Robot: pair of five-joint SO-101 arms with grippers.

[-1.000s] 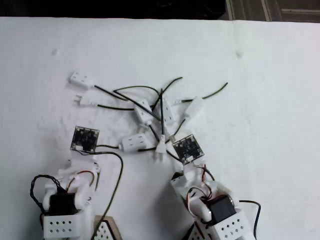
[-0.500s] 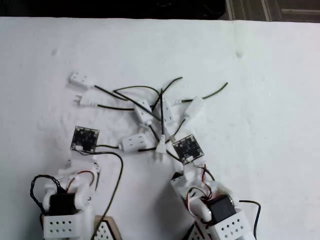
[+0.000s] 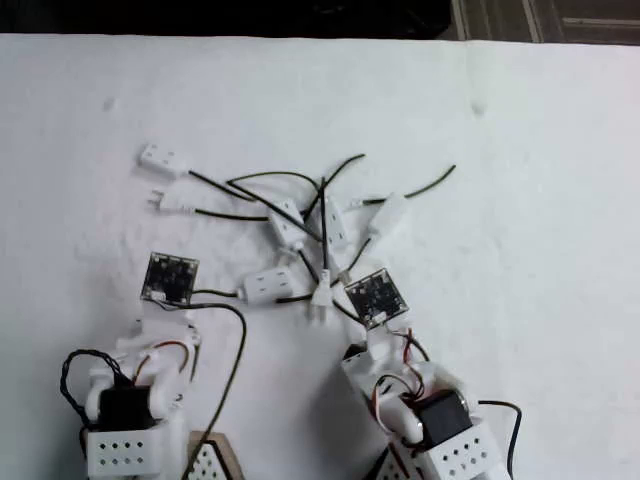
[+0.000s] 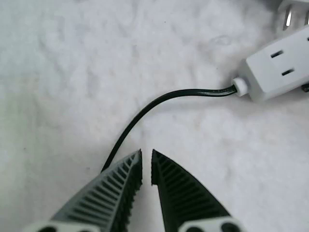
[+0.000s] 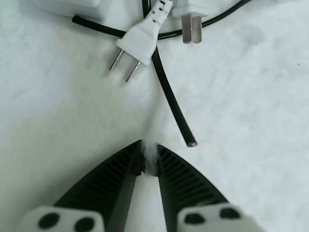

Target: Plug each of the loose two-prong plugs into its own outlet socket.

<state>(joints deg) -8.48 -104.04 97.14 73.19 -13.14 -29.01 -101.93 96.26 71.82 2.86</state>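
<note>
Lying ahead of the closed, empty right gripper (image 5: 148, 157) is a plug (image 5: 141, 42); a socket (image 4: 277, 65) lies beyond the slightly open left gripper (image 4: 146, 162).

White two-slot outlet socket block (image 3: 163, 158) upper left on the counter, black cord trailing right. White two-prong plug (image 3: 165, 202) just below it, lying flat, prongs pointing left, unplugged. Second white socket block (image 3: 268, 286) left of centre, slots facing up. Second white plug (image 3: 321, 297) just right of it, prongs bare, pointing at the bottom edge. More white bodies (image 3: 333, 222) in the cord tangle at centre, type unclear.
</note>
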